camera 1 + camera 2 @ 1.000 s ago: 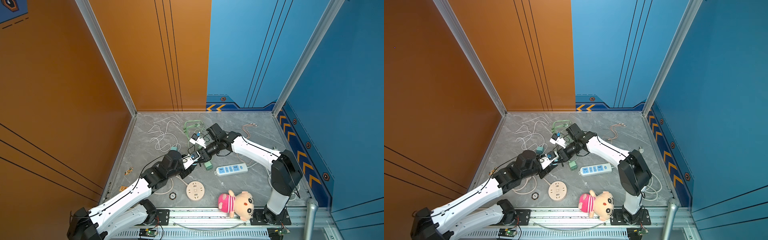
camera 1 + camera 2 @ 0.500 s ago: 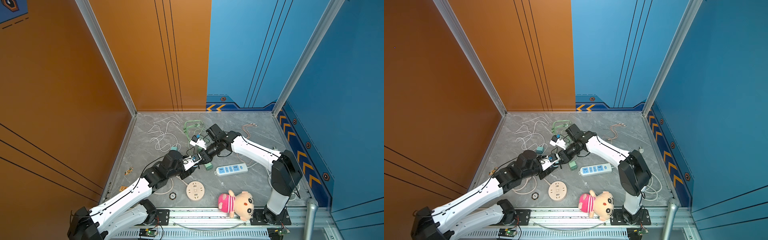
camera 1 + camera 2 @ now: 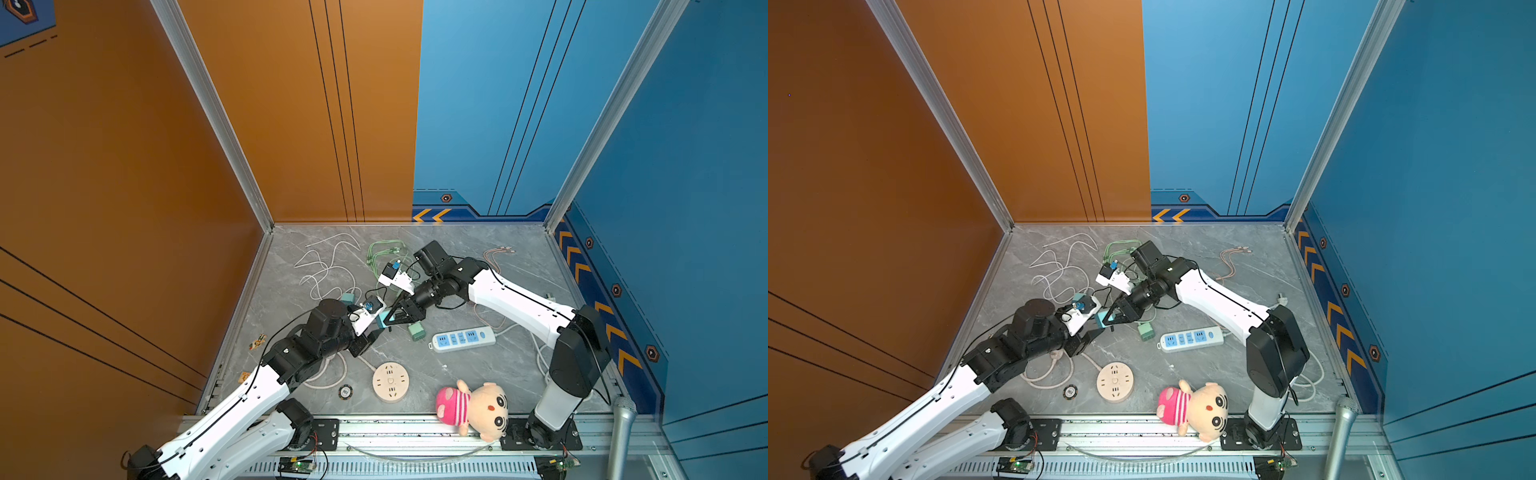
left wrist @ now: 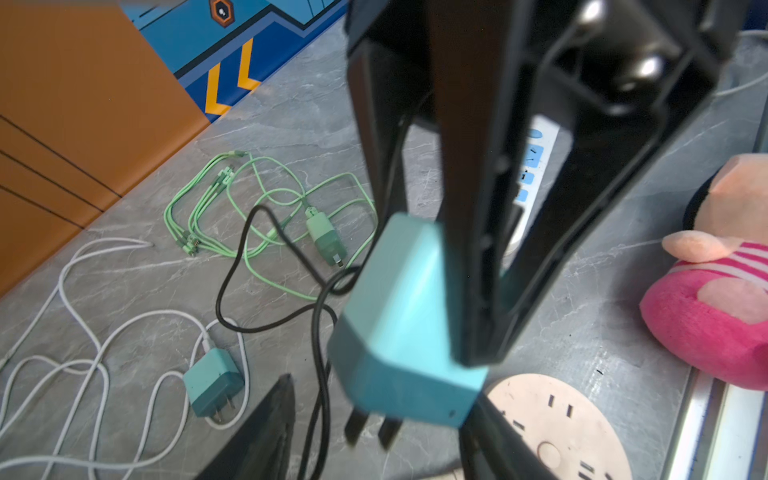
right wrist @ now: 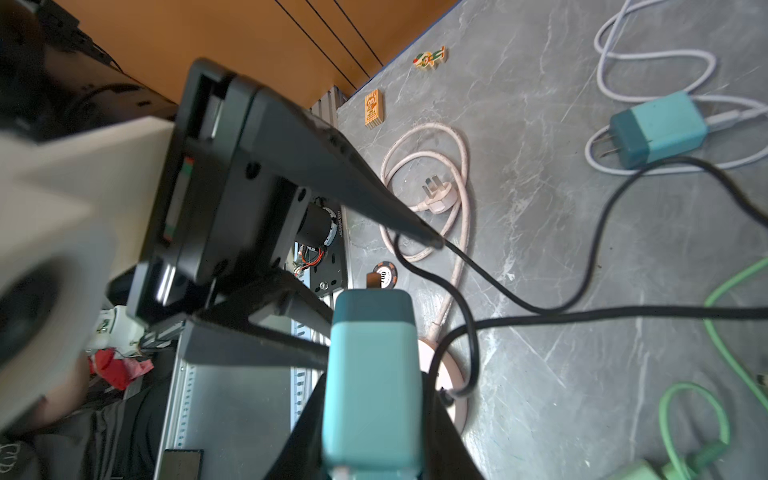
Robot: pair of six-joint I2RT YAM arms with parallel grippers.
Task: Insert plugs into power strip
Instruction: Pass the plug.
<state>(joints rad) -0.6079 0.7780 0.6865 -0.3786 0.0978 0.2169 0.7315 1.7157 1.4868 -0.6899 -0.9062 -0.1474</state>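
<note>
A teal plug [image 3: 381,319] [image 3: 1101,320] hangs above the floor, prongs pointing down. My right gripper [image 3: 388,322] [image 5: 370,395] is shut on its body [image 5: 370,365]. My left gripper [image 3: 376,328] [image 4: 382,399] is open, its fingers spread on either side of the same plug [image 4: 403,311]. A second teal plug [image 4: 214,386] [image 5: 660,129] lies on the floor with its white cable. A mint green plug [image 3: 416,331] [image 4: 324,237] lies next to the white power strip [image 3: 463,338] [image 3: 1190,338], which has blue sockets.
A round beige socket hub [image 3: 390,381] with its thick beige cord lies near the front, beside a poker chip [image 3: 345,391]. A plush doll [image 3: 473,409] rests at the front rail. Green [image 4: 249,199], white [image 3: 328,266] and pink [image 3: 496,253] cables sprawl at the back.
My left gripper's jaws have spread wider around the teal plug. The right gripper keeps its hold on it, and both arms have barely moved.
</note>
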